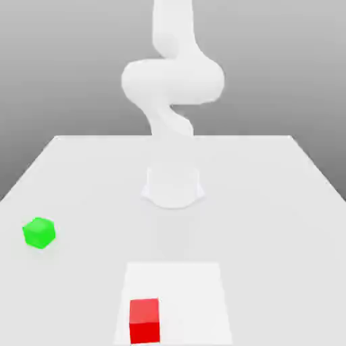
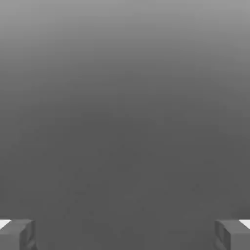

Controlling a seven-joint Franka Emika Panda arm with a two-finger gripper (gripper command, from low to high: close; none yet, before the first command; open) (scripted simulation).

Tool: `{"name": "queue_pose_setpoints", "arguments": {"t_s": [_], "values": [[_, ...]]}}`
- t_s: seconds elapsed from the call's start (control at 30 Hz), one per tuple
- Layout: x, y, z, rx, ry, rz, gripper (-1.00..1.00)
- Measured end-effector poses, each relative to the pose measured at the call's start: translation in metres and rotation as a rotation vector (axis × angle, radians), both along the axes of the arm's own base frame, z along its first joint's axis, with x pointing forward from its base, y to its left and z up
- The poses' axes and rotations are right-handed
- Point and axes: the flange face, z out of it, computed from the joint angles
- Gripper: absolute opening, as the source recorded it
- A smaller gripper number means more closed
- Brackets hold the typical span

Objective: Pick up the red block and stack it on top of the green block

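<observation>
The small, plain, bright-red cube with flat matte faces (image 1: pixel 144 321) lay nearest, on the white rectangular patch (image 1: pixel 192 297) of the pale surface (image 1: pixel 270 230), towards that patch's near edge and on the exterior view's left half of it. It sat flat on one face, its top a shade lighter than its front, with crisp edges and no markings. Farther back, well apart towards the exterior view's left, stood the small, plain, bright-green cube (image 1: pixel 39 232), turned so that a corner faced forward, its top bare. Farthest off rose the white robot arm (image 1: pixel 174 81) from its base. The jaws (image 2: pixel 125 235) were released and spread wide, with nothing between them. As I judged it, none of the stacking was done: reaching, gripping, lifting, carrying across and setting the red cube on the green one were all left.
</observation>
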Motion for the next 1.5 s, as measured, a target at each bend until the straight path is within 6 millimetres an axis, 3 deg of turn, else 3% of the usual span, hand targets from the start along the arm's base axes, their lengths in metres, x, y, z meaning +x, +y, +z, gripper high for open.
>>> {"name": "queue_pose_setpoints", "arguments": {"t_s": [0.3, 0.57, 0.8, 1.1, 1.27, 1.3, 1.5], "values": [[0.080, -0.013, -0.124, 0.115, 0.182, -0.359, 0.00], [0.117, -0.034, -0.243, 0.231, 0.318, -0.665, 0.00], [0.122, -0.051, -0.346, 0.350, 0.427, -0.933, 0.00], [0.103, -0.051, -0.461, 0.529, 0.567, -1.265, 0.00], [0.101, -0.050, -0.522, 0.551, 0.581, -1.301, 0.00], [0.100, -0.050, -0.532, 0.550, 0.582, -1.302, -1.00], [0.100, -0.050, -0.536, 0.552, 0.580, -1.301, -1.00]]}}
